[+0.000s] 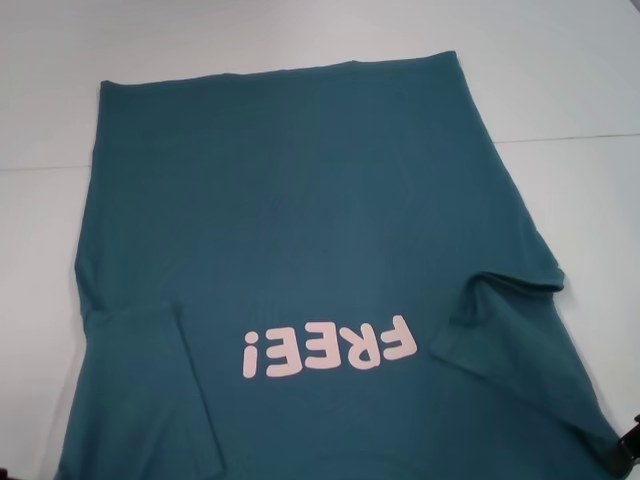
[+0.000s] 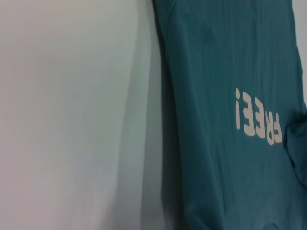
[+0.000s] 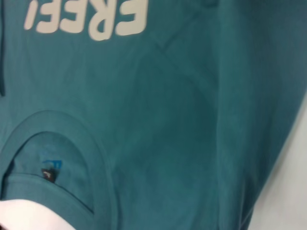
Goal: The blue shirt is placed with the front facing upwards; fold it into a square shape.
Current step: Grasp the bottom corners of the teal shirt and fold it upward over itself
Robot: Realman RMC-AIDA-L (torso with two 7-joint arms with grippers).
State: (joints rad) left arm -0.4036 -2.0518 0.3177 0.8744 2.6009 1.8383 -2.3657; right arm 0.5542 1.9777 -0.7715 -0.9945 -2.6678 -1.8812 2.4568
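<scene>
1. One worktop (image 1: pixel 40 250), pale, is carrying everything.
2. One blue shirt (image 1: pixel 320 200) is lying flat, front up, collar (image 3: pixel 57 143) nearest the robot; likely soft, light, limp. Sleeves are already lying inward; shoulder corners are looking like the best holds.
3. One right pincer (image 1: pixel 622 455) is peeking in at the shirt's near right edge; its opening cannot be told. Left pincer is not showing.

The blue shirt (image 1: pixel 320 240) lies flat on the surface (image 1: pixel 560 80), hem at the far side, collar (image 3: pixel 57 143) nearest the robot. The right gripper (image 1: pixel 622 455) sits at the shirt's near right edge.
</scene>
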